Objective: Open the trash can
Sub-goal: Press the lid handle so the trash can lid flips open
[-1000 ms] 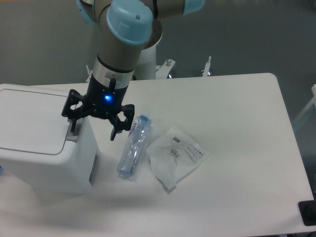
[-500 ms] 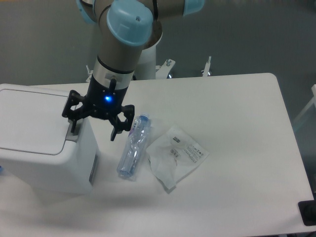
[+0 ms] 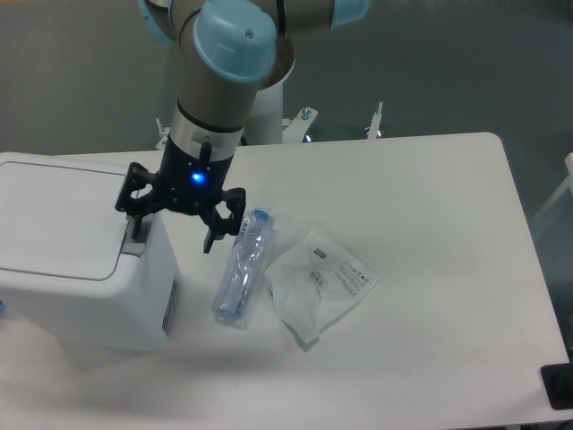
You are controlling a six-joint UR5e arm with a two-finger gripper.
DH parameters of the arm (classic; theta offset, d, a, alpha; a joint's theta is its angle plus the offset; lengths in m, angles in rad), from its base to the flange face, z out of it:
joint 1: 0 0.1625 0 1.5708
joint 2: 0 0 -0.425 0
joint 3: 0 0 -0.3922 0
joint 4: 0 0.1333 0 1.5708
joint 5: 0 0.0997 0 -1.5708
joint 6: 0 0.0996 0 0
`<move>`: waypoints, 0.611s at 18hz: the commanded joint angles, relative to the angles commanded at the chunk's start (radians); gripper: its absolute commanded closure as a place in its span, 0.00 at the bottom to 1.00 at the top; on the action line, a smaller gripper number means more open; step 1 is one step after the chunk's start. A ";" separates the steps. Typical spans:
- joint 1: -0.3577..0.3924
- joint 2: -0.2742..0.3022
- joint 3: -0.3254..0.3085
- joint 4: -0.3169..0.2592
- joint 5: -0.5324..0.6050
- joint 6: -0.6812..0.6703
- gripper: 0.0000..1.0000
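The trash can (image 3: 81, 296) is a large white boxy bin at the left edge of the table, with its flat lid (image 3: 54, 215) down. My gripper (image 3: 172, 235) hangs at the bin's right top edge, open. Its left finger (image 3: 136, 224) rests at the grey push tab (image 3: 131, 245) on the lid's right side. The right finger (image 3: 211, 237) hangs in the air beside the bin. Nothing is held between the fingers.
A clear plastic bottle (image 3: 242, 266) lies on the white table (image 3: 430, 224) just right of the bin. A crumpled clear plastic bag (image 3: 318, 282) lies beside the bottle. A black object (image 3: 560, 385) sits at the lower right corner.
My gripper has shifted very slightly to the right and down. The lid and the other things have not moved.
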 joint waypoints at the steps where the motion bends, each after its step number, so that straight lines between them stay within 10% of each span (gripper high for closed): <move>1: 0.000 0.000 0.000 0.000 0.000 0.000 0.00; 11: 0.009 -0.005 0.051 0.000 0.000 0.006 0.00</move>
